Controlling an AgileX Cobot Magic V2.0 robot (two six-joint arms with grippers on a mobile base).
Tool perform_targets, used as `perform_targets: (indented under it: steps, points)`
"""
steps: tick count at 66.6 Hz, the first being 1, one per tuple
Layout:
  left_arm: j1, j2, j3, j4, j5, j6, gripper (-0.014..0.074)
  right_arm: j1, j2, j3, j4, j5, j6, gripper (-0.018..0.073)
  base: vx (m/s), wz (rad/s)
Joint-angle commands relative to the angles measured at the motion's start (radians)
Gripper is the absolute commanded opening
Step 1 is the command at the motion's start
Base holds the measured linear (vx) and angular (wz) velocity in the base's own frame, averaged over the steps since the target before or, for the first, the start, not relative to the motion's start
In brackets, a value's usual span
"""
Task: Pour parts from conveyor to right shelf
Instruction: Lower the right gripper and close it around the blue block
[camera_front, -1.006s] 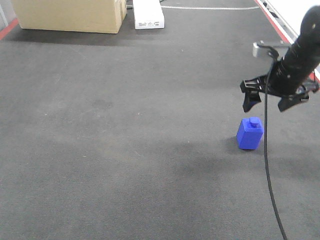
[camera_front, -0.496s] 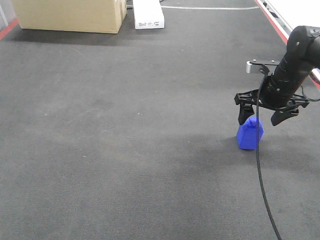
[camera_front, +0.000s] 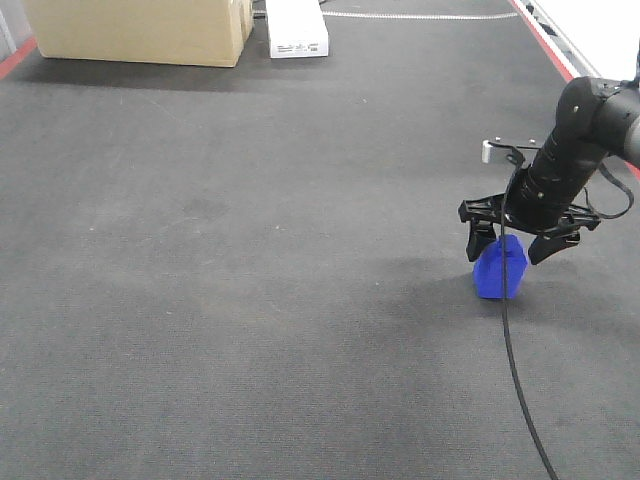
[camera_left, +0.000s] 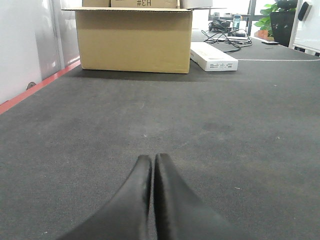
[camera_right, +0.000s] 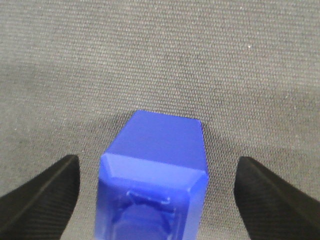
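Observation:
A small bright-blue block, the part (camera_front: 498, 270), stands upright on the dark-grey conveyor belt (camera_front: 250, 250) at the right. My right gripper (camera_front: 510, 245) hangs open just above it, one finger on each side of its top. In the right wrist view the part (camera_right: 155, 170) sits between the two black fingertips (camera_right: 45, 195) with a gap on both sides, its knob facing up. My left gripper (camera_left: 152, 162) is shut on nothing, held well above the belt (camera_left: 240, 125). The right shelf is out of view.
A cardboard box (camera_front: 140, 30) and a flat white box (camera_front: 297, 27) lie at the far end of the belt. Red edge strips (camera_front: 545, 35) run along its sides. A black cable (camera_front: 515, 360) hangs from the right arm toward the near edge.
My right gripper has come down and slightly left, from above and right of the part to straddling its top. The part has stayed in place.

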Motion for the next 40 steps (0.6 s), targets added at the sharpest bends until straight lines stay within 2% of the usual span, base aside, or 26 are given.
perform_targets:
  steps: [1, 6, 12, 19, 28, 40]
  points:
    - [-0.005, 0.019, -0.020, -0.008, -0.079, -0.008, -0.0006, -0.002, -0.049, -0.028, 0.011, 0.006, -0.004, 0.0581, 0.00, 0.00]
    - [-0.005, 0.019, -0.020, -0.008, -0.079, -0.008, -0.0006, -0.002, -0.049, -0.028, 0.018, 0.026, -0.004, 0.0542, 0.00, 0.00]
    - [-0.005, 0.019, -0.020, -0.008, -0.079, -0.008, -0.0006, -0.002, -0.049, -0.028, 0.018, 0.048, -0.004, 0.0454, 0.00, 0.00]
    - [-0.005, 0.019, -0.020, -0.008, -0.079, -0.008, -0.0006, -0.002, -0.049, -0.028, 0.018, 0.068, 0.001, 0.0285, 0.00, 0.00]
    - [-0.005, 0.019, -0.020, -0.008, -0.079, -0.008, -0.0006, -0.002, -0.049, -0.029, 0.012, 0.074, -0.004, -0.0007, 0.00, 0.00]
    - [-0.005, 0.019, -0.020, -0.008, -0.079, -0.008, -0.0006, -0.002, -0.061, -0.092, 0.026, 0.109, -0.002, -0.0009, 0.00, 0.00]
